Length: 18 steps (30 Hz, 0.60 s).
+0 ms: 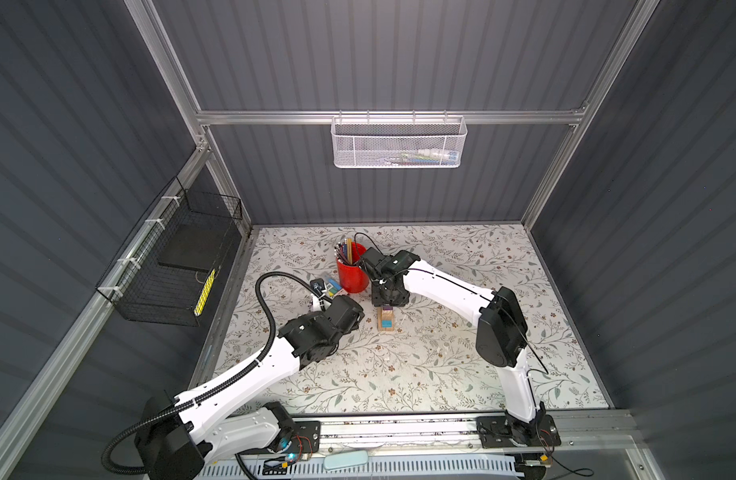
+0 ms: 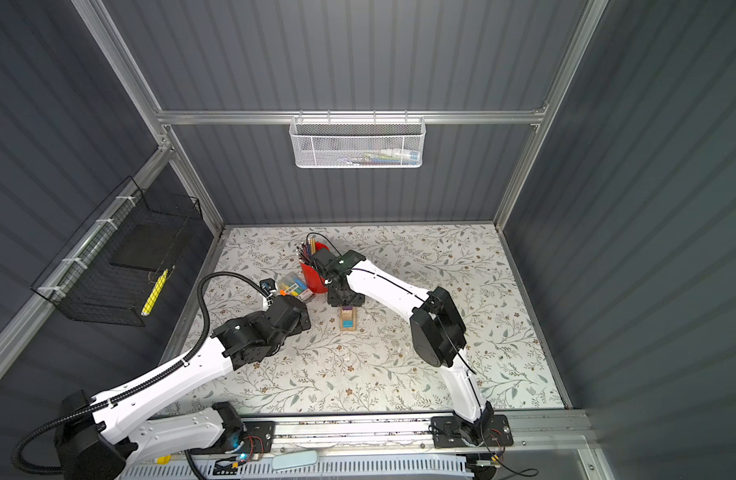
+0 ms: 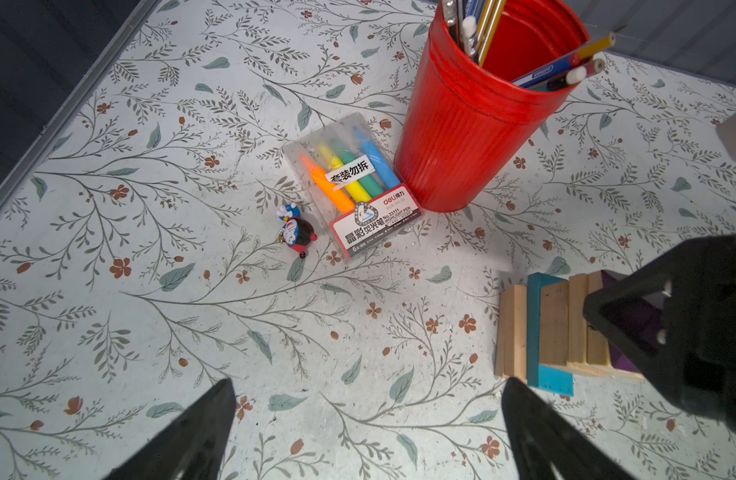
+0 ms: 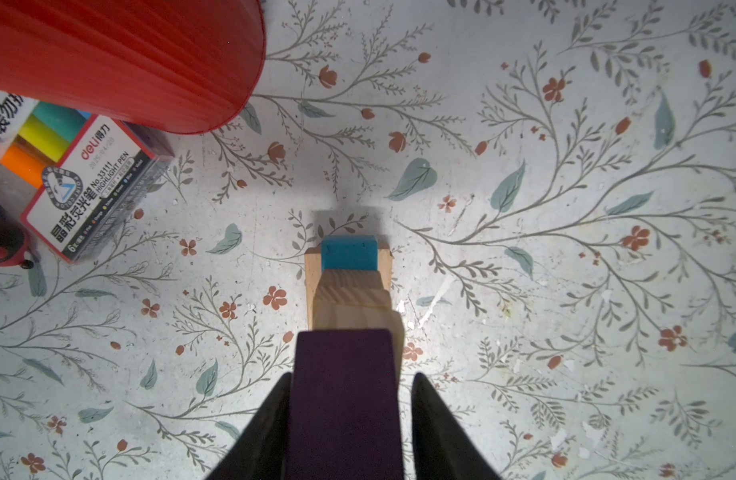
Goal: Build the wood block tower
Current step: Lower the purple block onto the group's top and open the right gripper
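Right now the right fingers [image 4: 266,424] straddle the purple block [image 4: 345,395] across its narrow width, and its long axis runs out between them. One finger meets its side and a sliver of bench [image 4: 565,291] shows at the other, so the hold looks slack. Beneath it the tower [image 1: 386,322] stands near the red cup [image 4: 121,62]. Off to the side, the left fingers [image 3: 191,440] gape wide, empty.

Shows the tower [image 1: 386,320] on the floral table [image 1: 441,374], teal block [image 1: 386,324] and purple piece [image 1: 387,310] uppermost, near a red cup [image 1: 352,274] of pencils [image 1: 344,249] and a marker pack [image 1: 332,286]. Puts the right gripper [image 1: 387,306] directly over that purple piece, contact hidden.
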Motion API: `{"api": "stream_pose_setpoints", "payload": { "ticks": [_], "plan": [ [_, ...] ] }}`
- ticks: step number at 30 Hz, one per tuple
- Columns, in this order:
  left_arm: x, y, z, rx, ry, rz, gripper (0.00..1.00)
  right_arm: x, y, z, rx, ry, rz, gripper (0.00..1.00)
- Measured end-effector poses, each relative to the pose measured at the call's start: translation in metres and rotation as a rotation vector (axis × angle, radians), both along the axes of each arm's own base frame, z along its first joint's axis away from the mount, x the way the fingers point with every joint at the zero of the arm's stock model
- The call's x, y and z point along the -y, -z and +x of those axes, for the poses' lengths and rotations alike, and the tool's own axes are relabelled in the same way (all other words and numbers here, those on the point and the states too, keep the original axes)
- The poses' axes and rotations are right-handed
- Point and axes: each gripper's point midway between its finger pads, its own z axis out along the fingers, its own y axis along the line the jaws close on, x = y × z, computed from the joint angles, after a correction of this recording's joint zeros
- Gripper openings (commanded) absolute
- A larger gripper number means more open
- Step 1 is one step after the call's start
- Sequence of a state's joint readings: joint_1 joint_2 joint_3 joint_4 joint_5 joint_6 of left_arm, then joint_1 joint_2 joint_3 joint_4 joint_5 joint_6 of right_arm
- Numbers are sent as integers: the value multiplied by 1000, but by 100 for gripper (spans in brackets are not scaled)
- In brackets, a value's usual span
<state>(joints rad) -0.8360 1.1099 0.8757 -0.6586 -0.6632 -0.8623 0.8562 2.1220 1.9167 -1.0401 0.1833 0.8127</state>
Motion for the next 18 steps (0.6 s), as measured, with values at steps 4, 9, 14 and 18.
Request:
{"api": "stream_pose_setpoints", "payload": {
  "ticks": [4, 9, 14, 18],
  "plan": [
    [0, 0, 0, 0, 0, 0, 100, 0, 0, 0, 0, 4, 2, 39],
    [0, 0, 0, -1, 0, 1, 100, 0, 0, 0, 0, 11, 4, 36],
    [0, 0, 0, -1, 0, 1, 100, 0, 0, 0, 0, 15, 6, 41],
    [0, 0, 0, -2, 0, 3, 100, -1, 0, 0, -2, 16, 9, 50]
  ]
}}
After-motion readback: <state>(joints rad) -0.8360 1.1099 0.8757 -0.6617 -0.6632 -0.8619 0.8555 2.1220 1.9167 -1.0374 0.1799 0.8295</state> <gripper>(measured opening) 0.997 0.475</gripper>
